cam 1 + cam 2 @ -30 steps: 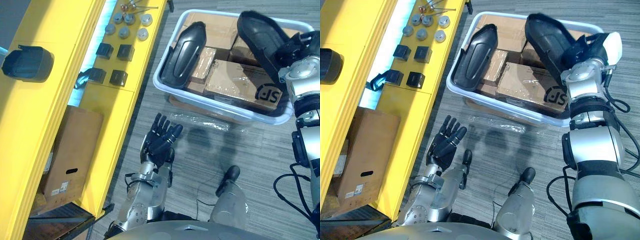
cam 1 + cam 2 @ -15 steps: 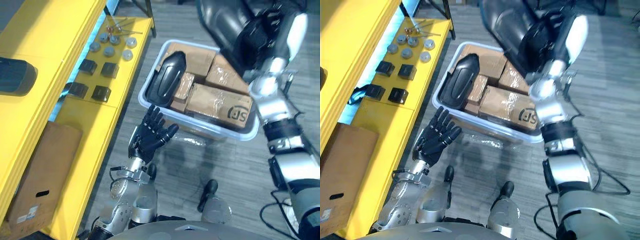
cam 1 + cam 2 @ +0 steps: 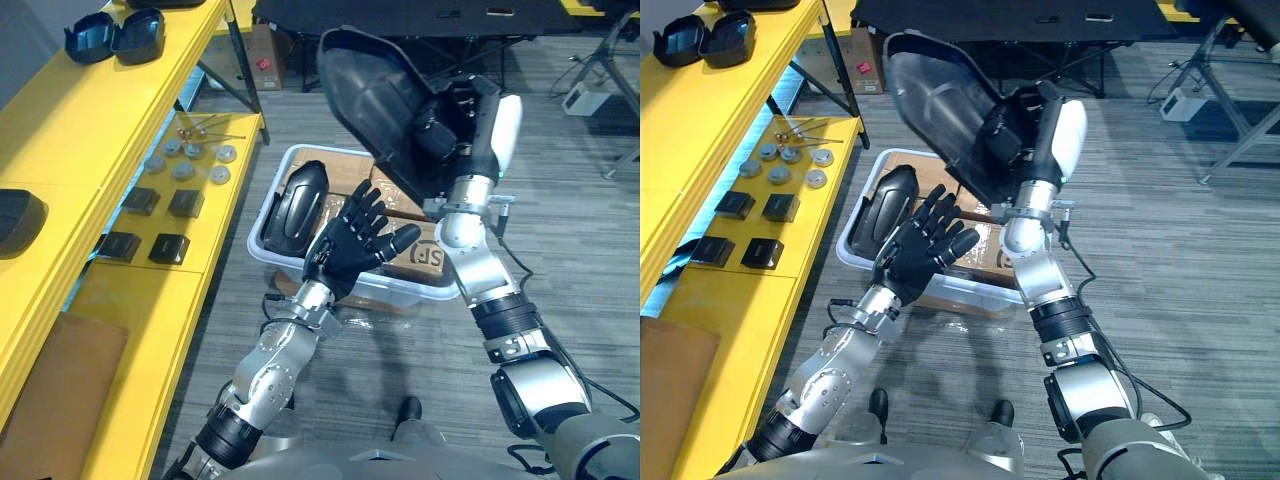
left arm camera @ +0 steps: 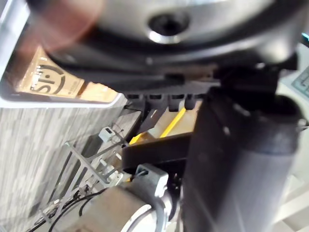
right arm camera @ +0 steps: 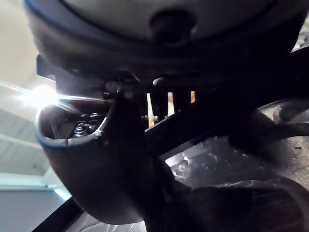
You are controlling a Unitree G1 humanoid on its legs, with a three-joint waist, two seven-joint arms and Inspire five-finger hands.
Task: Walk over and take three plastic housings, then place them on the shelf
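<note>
Black plastic, the housing (image 3: pixel 372 90) now sits high in the air above the white bin (image 3: pixel 262 242). A second ago I had it low at the bin's right end. My right hand (image 3: pixel 452 118) has its fingers curled round the housing's lower edge, hollow side facing me. My left hand (image 3: pixel 345 258) was down over the floor and is now raised in front of the bin, fingers straight and spread, holding nothing. The head camera has tipped up too, so the whole scene has shifted.

A second housing (image 3: pixel 297 205) lies in the bin's left end beside the cardboard boxes (image 3: pixel 428 258), unmoved. My left hand covers part of the boxes and the bin's near rim. On the yellow shelf (image 3: pixel 70 130) two more housings (image 3: pixel 112 35) rest at the far end, and another housing (image 3: pixel 18 222) is cut off by the picture's edge. The right wrist view is too dark for me to make out the grip. The left wrist view is blurred.
</note>
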